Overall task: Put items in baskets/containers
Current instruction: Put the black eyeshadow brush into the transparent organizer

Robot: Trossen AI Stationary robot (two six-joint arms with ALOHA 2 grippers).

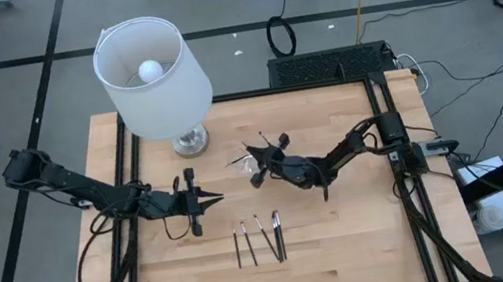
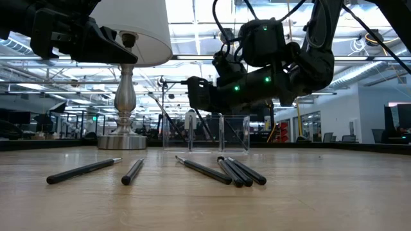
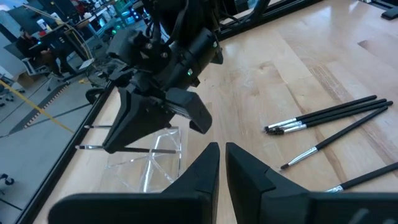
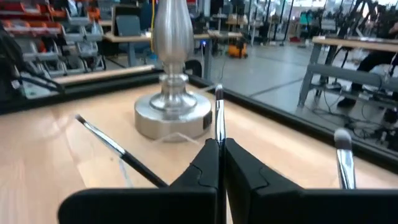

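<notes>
One brush point(image 4: 219, 115) stands clamped upright between the closed fingers of the right gripper point(image 4: 221, 155), which hangs over the clear tray point(image 2: 207, 133) near the lamp base point(image 1: 190, 143). Another brush point(image 4: 115, 149) leans in that tray. Six brushes point(image 1: 259, 238) lie on the table point(image 1: 349, 247) nearby, with the left gripper point(image 1: 212, 200), fingers together, just beside them
</notes>
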